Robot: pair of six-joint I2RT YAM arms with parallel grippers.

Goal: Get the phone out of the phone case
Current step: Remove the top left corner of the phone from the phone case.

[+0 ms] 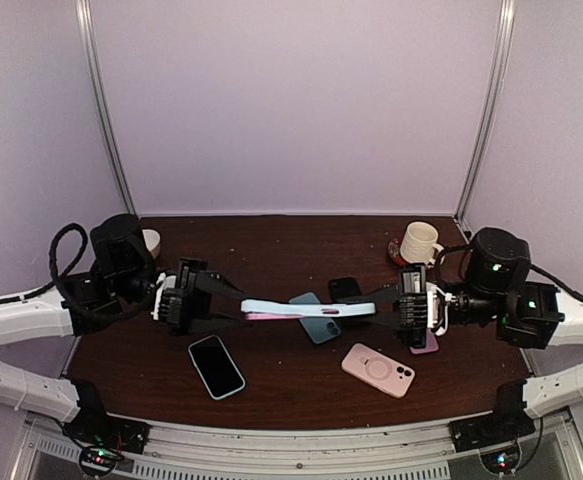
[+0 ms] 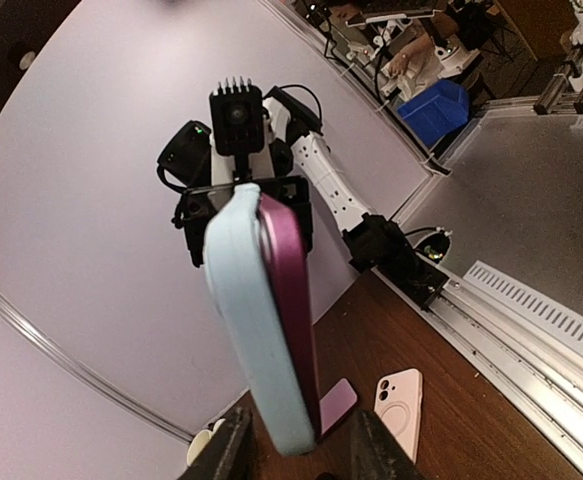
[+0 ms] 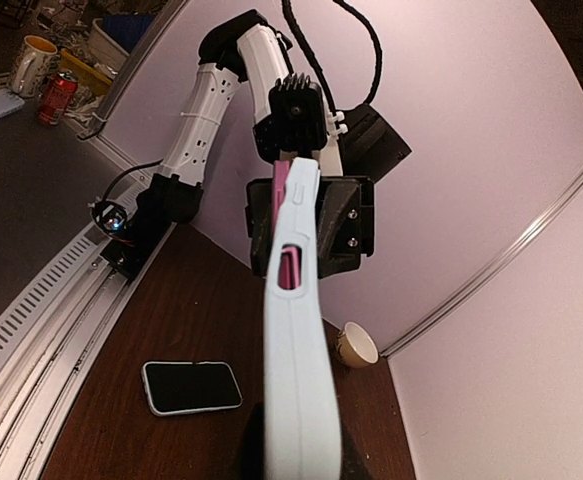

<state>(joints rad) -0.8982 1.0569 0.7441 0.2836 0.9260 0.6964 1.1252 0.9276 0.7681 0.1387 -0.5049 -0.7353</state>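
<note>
A light-blue phone case (image 1: pixel 316 307) with a magenta phone (image 1: pixel 261 316) in it hangs above the table between my two grippers. My left gripper (image 1: pixel 233 310) is closing on its left end, and my right gripper (image 1: pixel 383 303) is shut on its right end. In the left wrist view the magenta phone (image 2: pixel 293 300) lies against the blue case (image 2: pixel 243 320), and their end sits between my left gripper's (image 2: pixel 296 450) jaws. In the right wrist view the case (image 3: pixel 296 400) bows, and pink shows through its side slot (image 3: pixel 289 265).
On the table lie a face-up phone (image 1: pixel 216 366), a pink case (image 1: pixel 378 369), a blue-grey case (image 1: pixel 319 325), a black case (image 1: pixel 344 289) and a purple case (image 1: pixel 426 343). A cream mug (image 1: pixel 418 242) stands back right. A small cup (image 1: pixel 151 241) stands back left.
</note>
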